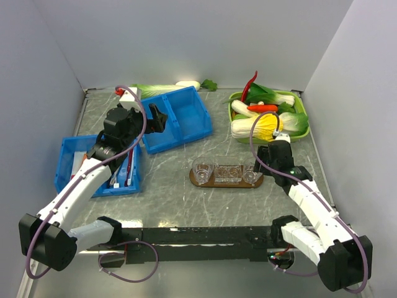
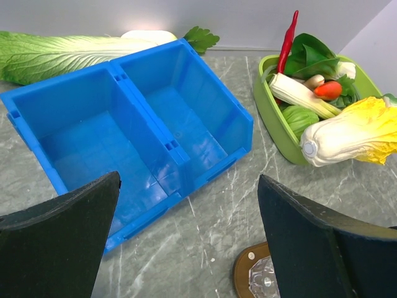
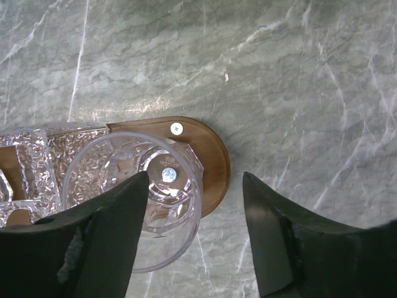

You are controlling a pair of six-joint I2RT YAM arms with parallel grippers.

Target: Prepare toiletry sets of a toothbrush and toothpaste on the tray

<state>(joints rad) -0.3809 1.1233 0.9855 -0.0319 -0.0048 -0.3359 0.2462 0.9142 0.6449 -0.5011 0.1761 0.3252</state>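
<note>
The dark-brown wooden tray (image 1: 211, 182) lies mid-table with two clear cups (image 1: 203, 169) and a clear rectangular holder between them on it, all empty. Slim brushes (image 1: 126, 172) lie in the blue bin (image 1: 68, 146) at the left; the tubes there are too small to make out. My right gripper (image 1: 263, 160) is open above the tray's right end (image 3: 208, 158). Its left finger hangs over the rim of the rightmost cup (image 3: 180, 205) and its right finger is over the table beside the tray. My left gripper (image 1: 158, 119) is open and empty, hovering over the double blue bin (image 2: 142, 118); the tray's left end (image 2: 247, 273) shows at the bottom.
An empty two-compartment blue bin (image 1: 177, 118) stands behind the tray. A green tray (image 1: 303, 130) of toy vegetables sits at the back right. A cabbage (image 1: 155, 90) lies along the back wall. White walls close in the table.
</note>
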